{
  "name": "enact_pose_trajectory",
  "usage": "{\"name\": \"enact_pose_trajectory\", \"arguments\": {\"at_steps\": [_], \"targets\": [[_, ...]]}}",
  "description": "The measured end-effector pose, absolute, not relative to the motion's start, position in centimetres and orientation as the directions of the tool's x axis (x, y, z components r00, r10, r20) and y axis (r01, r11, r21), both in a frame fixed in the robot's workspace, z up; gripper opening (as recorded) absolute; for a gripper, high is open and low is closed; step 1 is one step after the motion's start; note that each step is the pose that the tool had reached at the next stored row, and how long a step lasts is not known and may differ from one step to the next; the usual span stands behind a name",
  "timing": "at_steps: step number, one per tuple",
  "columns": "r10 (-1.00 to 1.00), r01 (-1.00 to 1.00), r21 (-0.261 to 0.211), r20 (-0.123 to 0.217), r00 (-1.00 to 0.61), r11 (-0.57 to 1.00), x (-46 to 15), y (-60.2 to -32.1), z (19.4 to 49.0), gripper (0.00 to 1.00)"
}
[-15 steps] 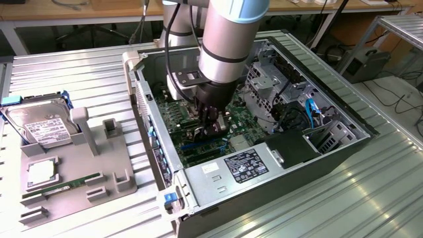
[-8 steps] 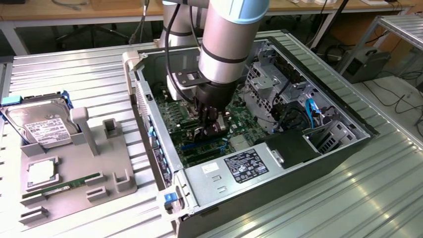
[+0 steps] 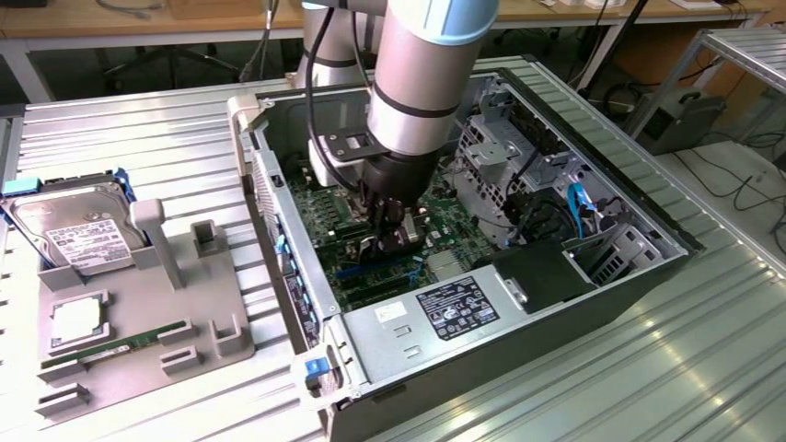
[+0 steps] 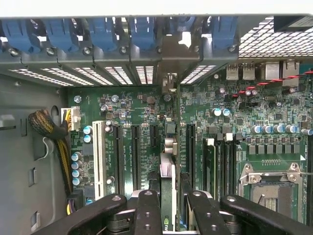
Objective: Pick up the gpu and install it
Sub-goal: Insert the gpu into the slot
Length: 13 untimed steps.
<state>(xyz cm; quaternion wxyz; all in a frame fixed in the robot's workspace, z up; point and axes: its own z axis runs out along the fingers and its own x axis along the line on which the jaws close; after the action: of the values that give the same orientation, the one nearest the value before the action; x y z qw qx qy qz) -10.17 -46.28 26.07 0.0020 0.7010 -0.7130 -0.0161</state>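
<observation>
Holding the gpu (image 4: 167, 191) edge-on, the tool (image 4: 168, 205) reaches inside the computer case (image 3: 639, 267).

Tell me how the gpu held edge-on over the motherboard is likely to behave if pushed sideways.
The gpu, gripped between the jaws of the gripper, is a thin card, so it probably flexes slightly rather than flopping. Standing on its narrow edge above the motherboard slots, it would likely tilt easily. Its exposed board looks fragile.

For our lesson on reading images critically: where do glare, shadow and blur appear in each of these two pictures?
Exterior view: daylight glares off the ribbed metal table; the computer case interior sits in shadow under the arm. Wrist view: the case edge is washed out white; the motherboard is evenly lit and sharp; the gripper close to the lens looks soft.
</observation>
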Motion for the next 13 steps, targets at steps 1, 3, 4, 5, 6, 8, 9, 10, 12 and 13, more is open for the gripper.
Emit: {"name": "enact_pose_trajectory", "arguments": {"at_steps": [1, 3, 4, 5, 6, 8, 9, 10, 12, 13], "targets": [[-1.0, -1.0, 0.026, -0.02, -0.017, 0.017, -10.2, -46.29, 25.99, 0.26], [-1.0, -1.0, 0.026, -0.02, -0.017, 0.016, -10.24, -46.29, 25.86, 0.26], [-1.0, -1.0, 0.026, -0.021, -0.017, 0.016, -10.24, -46.3, 25.81, 0.26], [-1.0, -1.0, 0.026, -0.021, -0.017, 0.016, -10.25, -46.29, 25.79, 0.26], [-1.0, -1.0, 0.026, -0.022, -0.017, 0.016, -10.25, -46.28, 25.78, 0.26], [-1.0, -1.0, 0.026, -0.024, -0.017, 0.016, -10.25, -46.19, 25.77, 0.26], [-1.0, -1.0, 0.026, -0.025, -0.017, 0.016, -10.25, -46.15, 25.77, 0.26], [-1.0, -1.0, 0.026, -0.026, -0.016, 0.016, -10.24, -46.13, 25.77, 0.26], [-0.999, -1.0, 0.026, -0.029, -0.016, 0.015, -10.25, -46.05, 25.77, 0.26], [-0.999, -1.0, 0.026, -0.032, -0.016, 0.015, -10.25, -46.01, 25.77, 0.26]]}}
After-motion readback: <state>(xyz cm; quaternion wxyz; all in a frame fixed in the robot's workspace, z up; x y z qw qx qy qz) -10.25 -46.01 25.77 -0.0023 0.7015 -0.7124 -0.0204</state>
